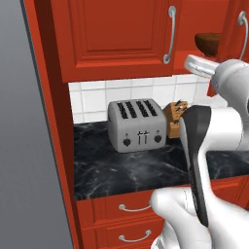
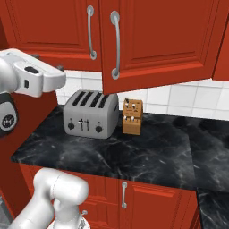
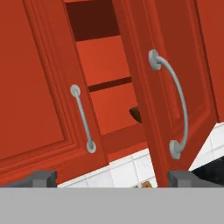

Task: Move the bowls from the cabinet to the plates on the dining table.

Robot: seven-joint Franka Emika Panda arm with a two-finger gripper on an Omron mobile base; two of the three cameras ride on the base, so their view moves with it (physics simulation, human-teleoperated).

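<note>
Gripper (image 3: 113, 178) spread wide with nothing in it, aimed up at the red cabinet (image 3: 39, 87) from just below and in front. Makes sense as a reach-in setup: jaws opened beforehand to slip over a bowl rim instead of fumbling about inside. Open door (image 3: 151, 70) swung out toward the hand, closed door (image 3: 52, 78) flat or near enough, leaving a fairly narrow gap onto the red inner shelf (image 3: 109, 84). Dark brown bowl (image 3: 136, 114) peeking out low in that gap as a small sliver, mostly tucked behind the edge of the open door. Much clearer from the left base view: sitting on the cabinet floor, between the two doors, just above the white hand. Probably the first target, being the closest to the opening. Looks like early days for the whole job, with a bowl not yet out of the cabinet. Next bit likely fiddly: threading past that door edge without knocking it, then coming down on the rim. Toaster (image 1: 136, 125) and knife block (image 1: 176, 116) parked on the black counter (image 1: 121, 170) underneath, well below the hand, so not in the way going in. Worth minding on the way back out with a bowl though. Hard to judge the real clearance beside the open door from these angles.
</note>
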